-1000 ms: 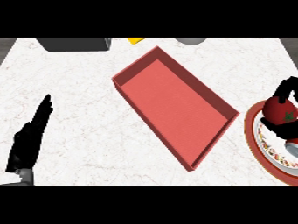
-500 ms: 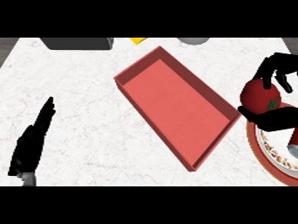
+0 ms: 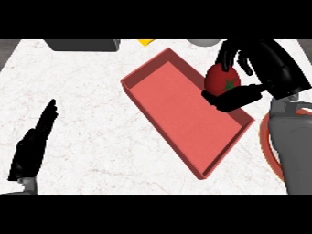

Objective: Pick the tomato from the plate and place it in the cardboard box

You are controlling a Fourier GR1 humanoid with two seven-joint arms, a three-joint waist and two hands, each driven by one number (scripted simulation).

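Observation:
My right hand [image 3: 266, 68] is curled round a red tomato [image 3: 222, 81] with a green stem mark, holding it in the air over the right side of the box. The box [image 3: 178, 112] is a shallow red tray with low walls, lying slantwise across the middle of the counter. Only the orange rim of the plate [image 3: 271, 146] shows at the right, mostly hidden behind my grey right forearm. At the lower left my left hand [image 3: 33, 144] rests open on the counter with straight fingers.
Along the far edge of the counter stand a dark grey object [image 3: 83, 44], a small yellow piece [image 3: 145, 42] and a pale round object [image 3: 202, 42]. White marbled counter top lies between my left hand and the box.
My right hand has lifted the tomato off the plate and carried it left and away, over the box's right wall. The left hand has kept still.

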